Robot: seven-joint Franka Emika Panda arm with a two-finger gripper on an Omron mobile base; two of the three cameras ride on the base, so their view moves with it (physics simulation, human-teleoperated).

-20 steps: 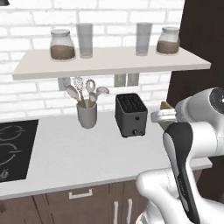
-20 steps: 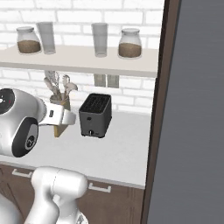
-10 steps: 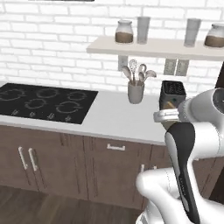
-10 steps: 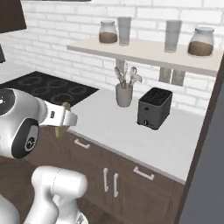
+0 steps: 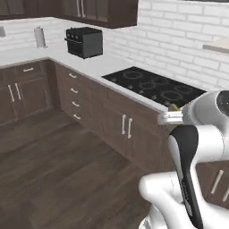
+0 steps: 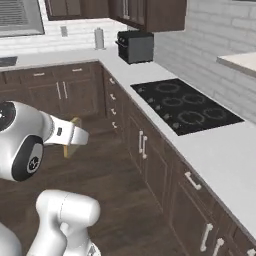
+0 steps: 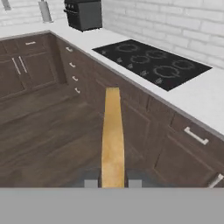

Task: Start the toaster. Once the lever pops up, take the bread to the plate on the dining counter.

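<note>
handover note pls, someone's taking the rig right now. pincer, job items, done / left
Pincer: shut on the bread, slice held edge-on between the fingertips; its tan edge also shows past the wrist in the right base view.
Surroundings: base faces the corner worktop with the black hob and a dark countertop oven.
Done: bread is in the grip, so it is already out of the toaster.
Left: drive to the dining counter, set the bread on the plate, release.
</note>
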